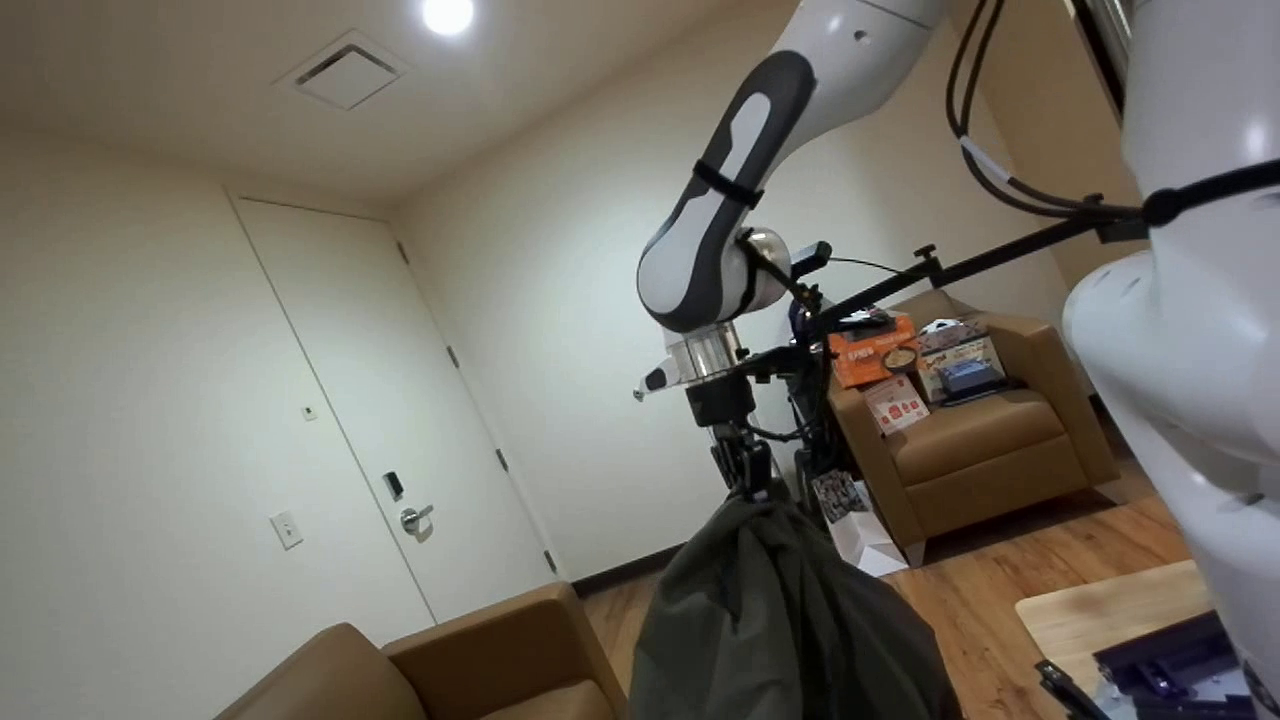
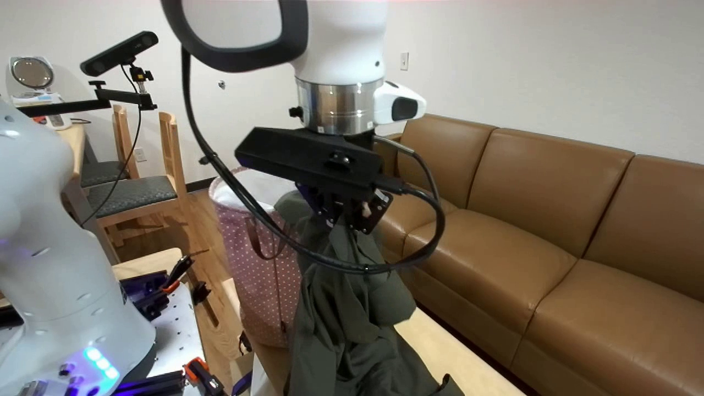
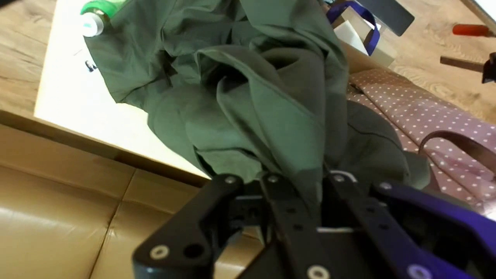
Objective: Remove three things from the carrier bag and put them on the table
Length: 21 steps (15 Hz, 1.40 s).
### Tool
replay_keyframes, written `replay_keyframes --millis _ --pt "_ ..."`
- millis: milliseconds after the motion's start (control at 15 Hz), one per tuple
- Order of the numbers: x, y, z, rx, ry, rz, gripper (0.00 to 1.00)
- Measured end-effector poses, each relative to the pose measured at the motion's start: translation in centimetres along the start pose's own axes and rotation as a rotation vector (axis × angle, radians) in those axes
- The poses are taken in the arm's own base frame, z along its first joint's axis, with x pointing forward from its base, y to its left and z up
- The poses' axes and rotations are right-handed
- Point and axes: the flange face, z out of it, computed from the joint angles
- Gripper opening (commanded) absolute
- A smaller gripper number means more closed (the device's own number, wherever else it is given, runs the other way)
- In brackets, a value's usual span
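Note:
A dark green garment (image 3: 232, 108) hangs in loose folds from my gripper (image 3: 304, 182), whose fingers are shut on a bunch of its cloth. In both exterior views the gripper (image 2: 349, 217) is high up, with the garment (image 1: 780, 620) draping below it. The carrier bag appears to be the pink, white-dotted bag (image 2: 264, 280) with brown handles, upright beside the garment. Its mouth shows a pale lining; its contents are hidden. In the wrist view the bag (image 3: 445, 120) lies right of the cloth. The light wooden table (image 3: 97, 116) runs beneath, partly covered by the garment; fingertips are buried in fabric.
A bottle with a white cap (image 3: 92, 25) is on the table by the garment's edge. A brown leather sofa (image 2: 506, 247) lines the table's long side. A paper bag with a purple handle (image 3: 374, 38) sits past the opposite edge. Wooden chairs (image 2: 170, 165) stand behind.

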Motion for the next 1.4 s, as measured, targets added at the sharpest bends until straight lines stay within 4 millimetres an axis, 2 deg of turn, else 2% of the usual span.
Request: replay_keyframes --millis 67,133,267,533,733,1067,1200,1333,1400 --pt "0.9 0.4 0.6 0.013 -0.010 0.006 0.09" --pt "2.2 0.4 1.5 0.024 -0.032 -0.010 0.06" --pt "4.5 -0.3 3.0 0.040 -0.075 -0.051 0.06" --pt "5.9 -1.5 4.8 0.062 -0.118 -0.091 0.06" --pt "5.4 -0.6 6.8 0.124 -0.121 -0.022 0.06" --pt "1.3 4.2 12.2 0.332 -0.124 0.131 0.05" --pt "1.6 5.3 13.6 0.359 -0.144 0.145 0.05" --pt "2.9 5.6 14.4 0.360 -0.159 0.132 0.05" --pt "3.7 5.4 14.6 0.362 -0.164 0.116 0.09"
